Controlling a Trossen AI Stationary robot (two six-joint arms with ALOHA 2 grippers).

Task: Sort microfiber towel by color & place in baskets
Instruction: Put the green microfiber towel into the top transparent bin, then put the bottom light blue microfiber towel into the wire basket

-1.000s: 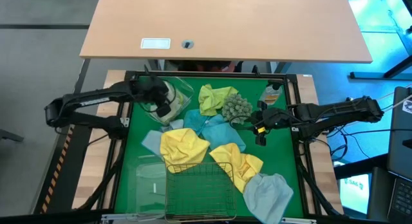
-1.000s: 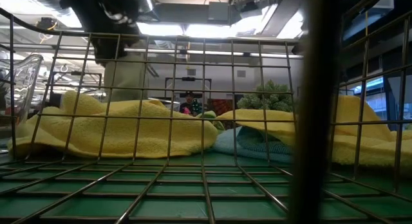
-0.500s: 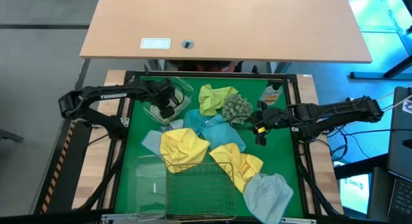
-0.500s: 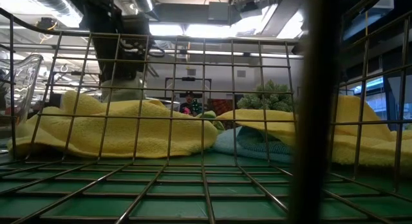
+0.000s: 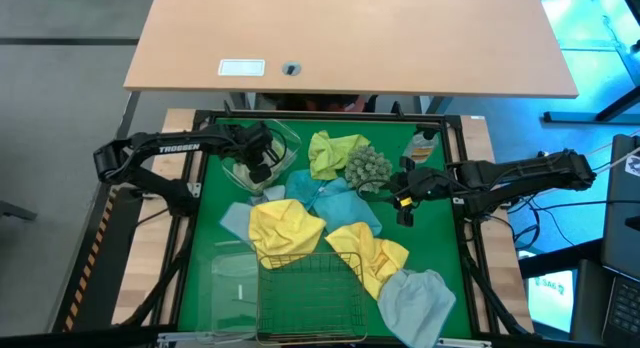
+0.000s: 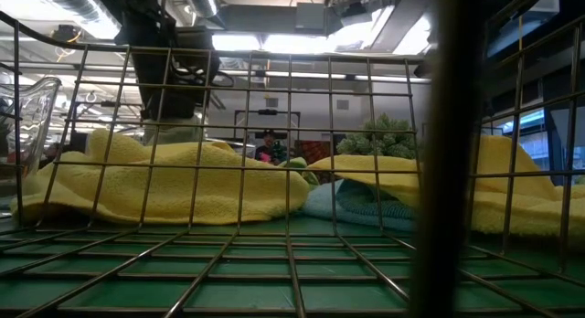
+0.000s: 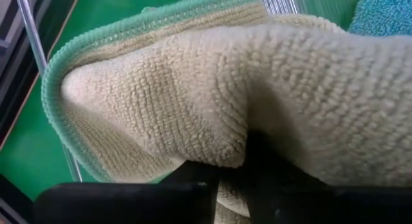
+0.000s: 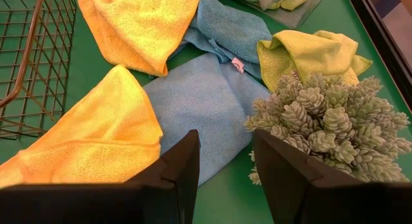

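The green surface is crowded through its middle, with bare green left mostly along its left edge and down its right side; the gold wire basket sits at the near edge, one bright yellow towel lying just beyond its far rim, another at its right corner; a pale blue towel lies near the right edge; the left hand hangs over the clear tub at the far left, a pale yellow-green towel against its fingers, grip unclear; the right hand hovers, fingers parted and empty, beside the spiky ball.
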